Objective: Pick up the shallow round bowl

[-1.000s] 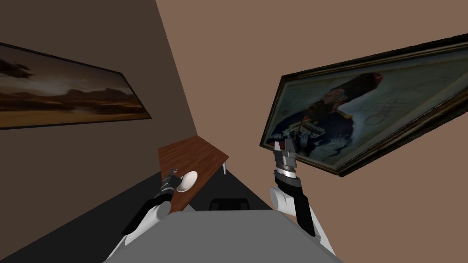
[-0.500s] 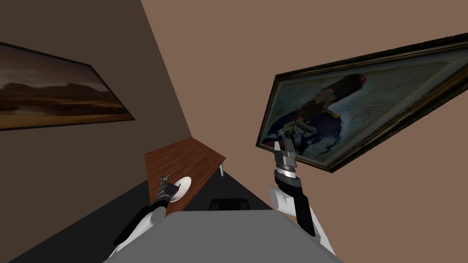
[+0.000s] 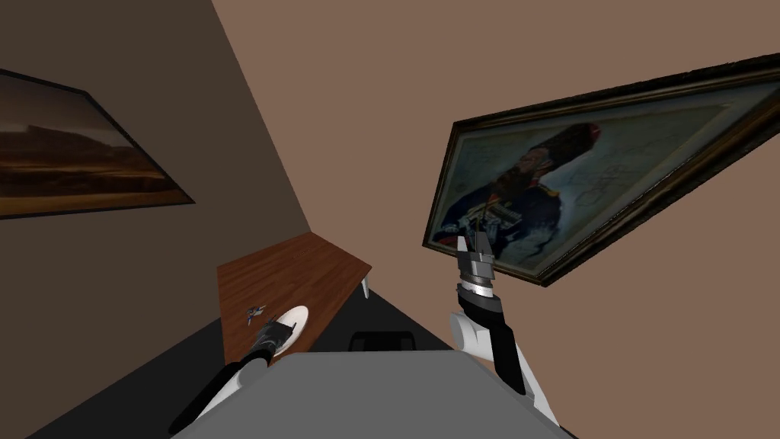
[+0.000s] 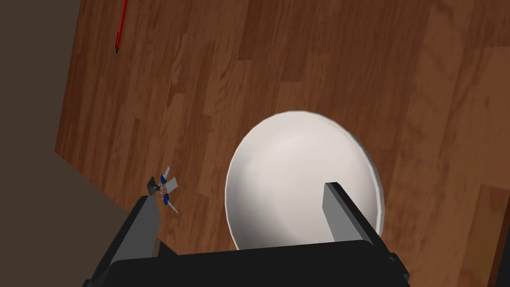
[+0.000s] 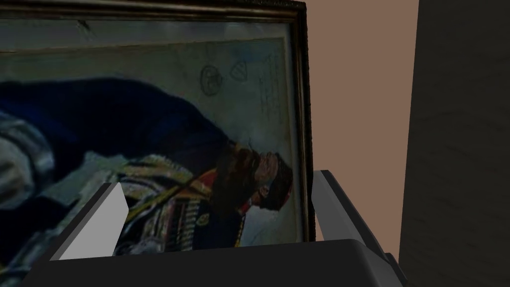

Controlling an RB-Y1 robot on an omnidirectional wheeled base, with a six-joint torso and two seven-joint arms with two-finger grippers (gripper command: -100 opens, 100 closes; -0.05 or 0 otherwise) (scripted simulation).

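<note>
White, shallow and round, the bowl (image 3: 297, 315) rests upright on the brown wooden plank-pattern table (image 3: 305, 263), which stands against the brown wall in the lower left-centre of the head view. The bowl sits close to the table edge nearest me. In the left wrist view the bowl (image 4: 294, 169) shows a smooth, plain interior, with the table (image 4: 323, 60) surface visible around most of its rim. The left gripper (image 3: 276, 332) is positioned at the bowl's near side. Its two light grey fingers stand apart, and the left gripper (image 4: 240, 194) straddles the rim: one finger lies over the bowl's interior, the other outside the rim. I cannot tell whether either finger touches the bowl. A small bunch of grey keys with blue heads (image 4: 164, 192) lies on the table just beside the outer finger and apart from the bowl; the head view shows the keys (image 3: 256, 312) just left of the bowl. A thin red stick with a dark tip (image 4: 121, 25) lies on the table well apart from the bowl. The right gripper (image 3: 472, 245) is raised right of centre in the head view; the right wrist view shows the right gripper (image 5: 219, 180) with its fingers apart.
</note>
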